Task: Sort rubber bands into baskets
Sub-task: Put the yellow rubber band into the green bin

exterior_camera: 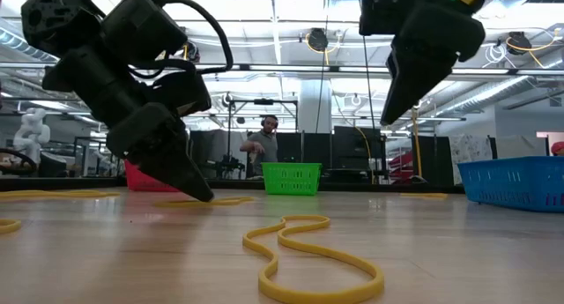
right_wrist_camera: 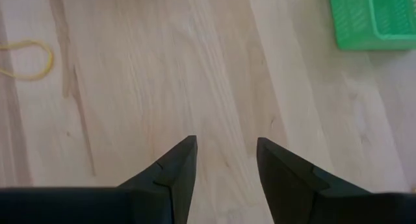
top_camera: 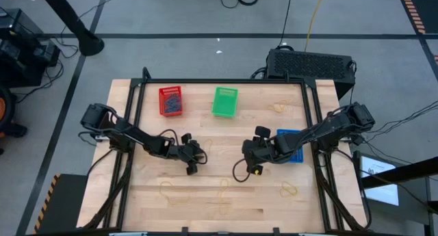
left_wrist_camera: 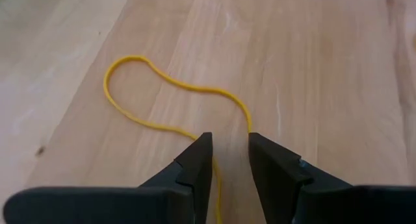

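Note:
My left gripper is open, low over the wood table near its middle, tips down at the surface. A yellow rubber band lies flat on the table, and its near end runs in between the two fingers. My right gripper is open and empty, raised above the table right of the middle. The red basket and the green basket stand at the far side. The blue basket stands at the right, partly under my right arm. My left gripper comes slanting down from the table's left, with one finger on each side of the yellow band's near end. The band lies slack on the table. I cannot tell whether the fingers touch it.
More yellow bands lie loose toward the near edge, one of them close to the low camera, and one at the far right. A black box stands behind the table. A person stands in the room beyond.

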Tool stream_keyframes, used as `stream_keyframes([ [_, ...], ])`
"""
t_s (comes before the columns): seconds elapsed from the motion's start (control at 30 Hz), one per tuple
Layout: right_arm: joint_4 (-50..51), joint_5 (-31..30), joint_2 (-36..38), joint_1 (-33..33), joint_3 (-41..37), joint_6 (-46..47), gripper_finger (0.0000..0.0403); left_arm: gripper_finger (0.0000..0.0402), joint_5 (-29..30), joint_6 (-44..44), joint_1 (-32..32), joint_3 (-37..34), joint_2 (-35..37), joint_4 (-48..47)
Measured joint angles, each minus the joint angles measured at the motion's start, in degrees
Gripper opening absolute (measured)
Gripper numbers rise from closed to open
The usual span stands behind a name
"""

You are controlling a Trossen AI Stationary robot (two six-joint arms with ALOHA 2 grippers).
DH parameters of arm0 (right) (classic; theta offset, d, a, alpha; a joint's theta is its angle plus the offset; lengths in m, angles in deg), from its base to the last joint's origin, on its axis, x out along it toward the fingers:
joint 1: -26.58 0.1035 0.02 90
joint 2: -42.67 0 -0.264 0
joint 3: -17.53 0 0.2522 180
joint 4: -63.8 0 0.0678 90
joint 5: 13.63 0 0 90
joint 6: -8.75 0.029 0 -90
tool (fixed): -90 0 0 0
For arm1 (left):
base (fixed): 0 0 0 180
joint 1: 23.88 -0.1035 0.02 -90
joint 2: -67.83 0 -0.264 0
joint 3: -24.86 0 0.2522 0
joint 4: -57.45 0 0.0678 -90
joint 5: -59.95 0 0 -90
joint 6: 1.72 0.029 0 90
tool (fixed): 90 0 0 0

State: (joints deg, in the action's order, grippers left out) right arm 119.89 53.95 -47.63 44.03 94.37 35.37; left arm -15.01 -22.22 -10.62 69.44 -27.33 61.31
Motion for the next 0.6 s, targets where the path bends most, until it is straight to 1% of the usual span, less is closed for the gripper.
stream_keyframes([
  [0.13, 0.1, 0.0, 0.0, 0.9, 0.0, -0.1, 0.0153, 0.0108, -1.1, -1.5, 0.0, 0.1, -0.6, 0.2],
  [0.2, 0.4, 0.0, 0.0, 1.4, 0.0, -0.2, 0.0153, 0.0097, -1.0, -1.5, 0.0, 0.1, -0.7, 0.0],
  [0.3, 1.5, 0.0, 0.0, 2.0, 0.0, -0.2, 0.0153, 0.0057, 0.1, -1.2, 0.0, 0.1, -0.8, -0.6],
  [0.37, 1.6, 0.0, 0.0, 2.2, 0.0, -0.2, 0.0153, 0.002, 2.2, -1.2, 0.0, 0.1, -0.8, -1.2],
  [0.4, 1.6, 0.0, 0.0, 2.2, 0.0, -0.2, 0.0153, 0.0011, 3.1, -1.2, 0.0, 0.1, -0.8, -1.4],
  [0.47, 1.6, 0.0, 0.0, 2.2, 0.0, -0.1, 0.0153, 0.0008, 4.9, -0.8, 0.1, 0.1, -0.9, -1.5],
  [0.6, 1.6, 0.0, 0.0, 2.2, 0.0, -0.1, 0.0153, 0.0004, 6.2, 2.6, -0.1, -0.1, -0.5, 0.2],
])
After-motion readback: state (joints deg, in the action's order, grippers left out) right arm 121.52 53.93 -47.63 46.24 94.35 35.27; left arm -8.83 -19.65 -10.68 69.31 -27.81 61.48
